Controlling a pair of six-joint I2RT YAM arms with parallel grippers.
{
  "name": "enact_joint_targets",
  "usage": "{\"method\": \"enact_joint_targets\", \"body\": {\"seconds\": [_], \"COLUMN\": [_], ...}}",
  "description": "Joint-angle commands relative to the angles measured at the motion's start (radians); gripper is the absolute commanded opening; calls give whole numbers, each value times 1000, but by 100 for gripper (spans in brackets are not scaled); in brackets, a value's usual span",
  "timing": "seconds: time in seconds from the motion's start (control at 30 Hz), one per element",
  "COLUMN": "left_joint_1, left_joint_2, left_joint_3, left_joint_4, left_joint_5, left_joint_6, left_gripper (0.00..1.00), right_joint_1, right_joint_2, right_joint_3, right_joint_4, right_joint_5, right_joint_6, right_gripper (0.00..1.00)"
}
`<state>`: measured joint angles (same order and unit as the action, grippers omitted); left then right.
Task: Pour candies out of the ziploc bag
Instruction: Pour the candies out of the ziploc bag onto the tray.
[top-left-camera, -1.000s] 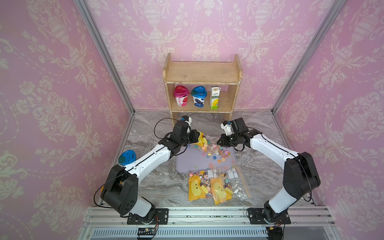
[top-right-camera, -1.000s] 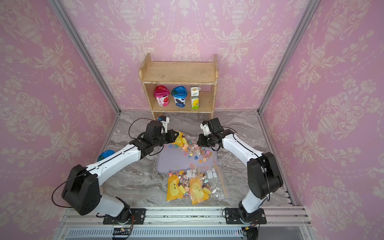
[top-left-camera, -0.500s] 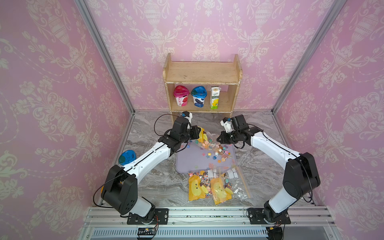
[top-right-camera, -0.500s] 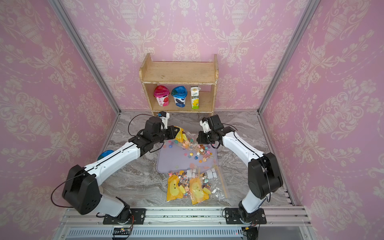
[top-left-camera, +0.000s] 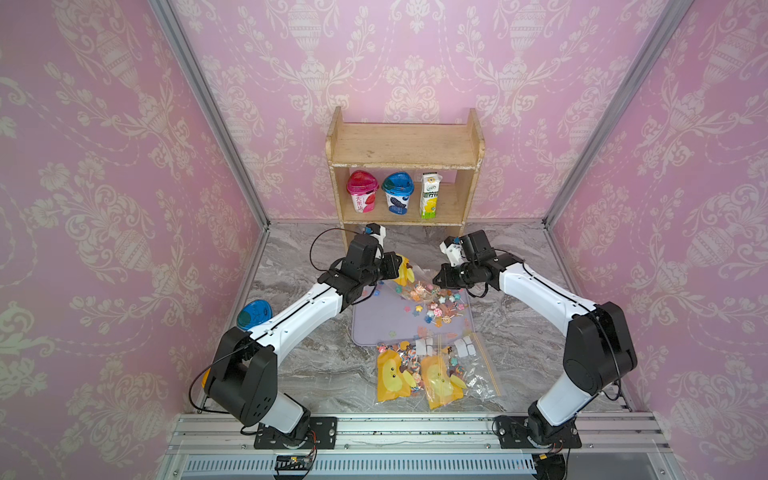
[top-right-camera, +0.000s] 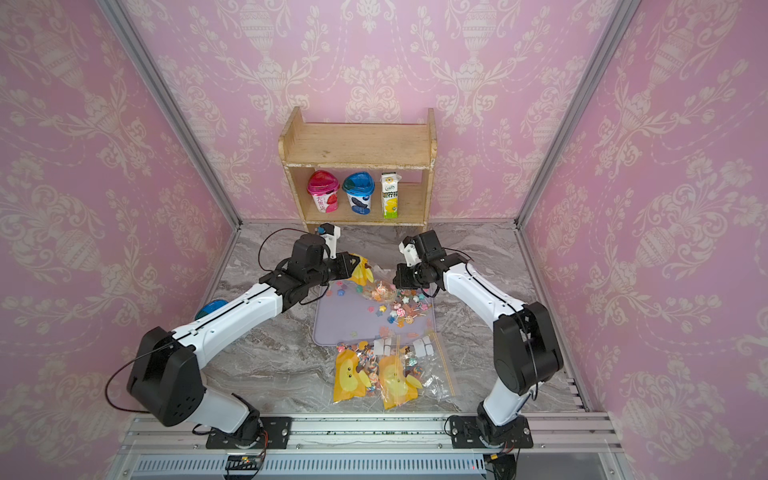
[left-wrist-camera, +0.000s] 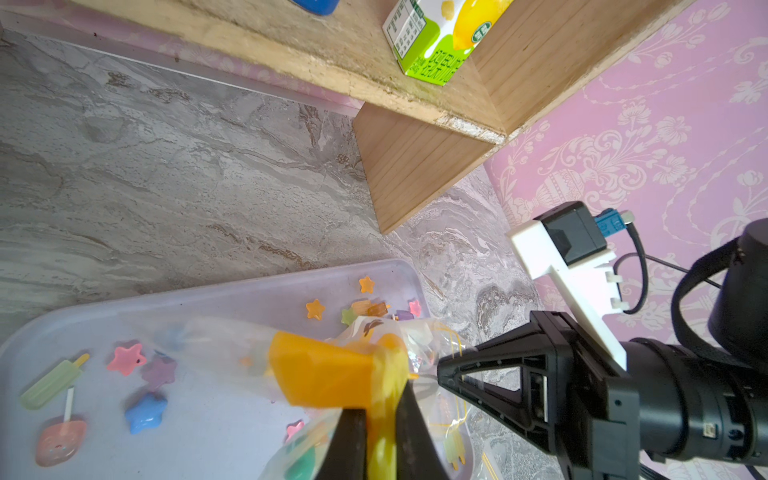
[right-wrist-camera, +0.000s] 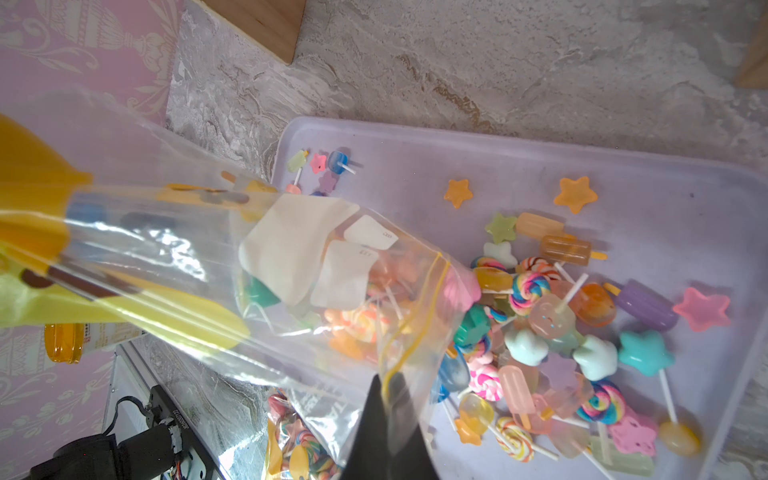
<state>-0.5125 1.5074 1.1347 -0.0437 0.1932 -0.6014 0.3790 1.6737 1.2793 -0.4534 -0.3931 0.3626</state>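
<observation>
The ziploc bag (right-wrist-camera: 249, 266) is held in the air over the far part of the lilac tray (top-left-camera: 374, 328), stretched between both arms. Most of the candies (right-wrist-camera: 540, 332) are lying in a heap on the tray under its mouth, and some are seen inside the bag, near the zip line. The left gripper (left-wrist-camera: 380, 419) is almost closed and pinches the yellow bottom end. The right gripper (right-wrist-camera: 386, 411) is fully closed on the clear film at the mouth edge.

To pour well, the bottom end should be lifted higher than the mouth, and the mouth kept low over the tray, so that nothing is thrown onto the marble table (top-left-camera: 311, 361). A gentle shake is advised, since sticks can catch on the zip.

The mouth seems only partly open, but this is hard to judge: the film is transparent and white labels (right-wrist-camera: 291, 245) cover part of the contents. In both top views the grip points are small but can be made out.
</observation>
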Motion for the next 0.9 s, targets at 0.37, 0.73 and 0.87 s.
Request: {"method": "enact_joint_targets", "body": {"seconds": [0.37, 0.73, 0.87], "left_joint_1": [24, 24, 25], "left_joint_2": [-44, -76, -89], "left_joint_3": [40, 18, 29], "left_joint_4": [40, 33, 24], "left_joint_5": [-68, -81, -86], "left_joint_6": [42, 47, 54], "left_gripper": [0, 0, 0], "right_joint_1": [-9, 7, 15], "right_joint_2": [16, 24, 31], "right_joint_3": [2, -6, 0], "right_joint_4": [-29, -25, -23], "right_joint_5": [-20, -32, -33], "right_joint_6": [-6, -5, -4], "right_gripper": [0, 0, 0]}}
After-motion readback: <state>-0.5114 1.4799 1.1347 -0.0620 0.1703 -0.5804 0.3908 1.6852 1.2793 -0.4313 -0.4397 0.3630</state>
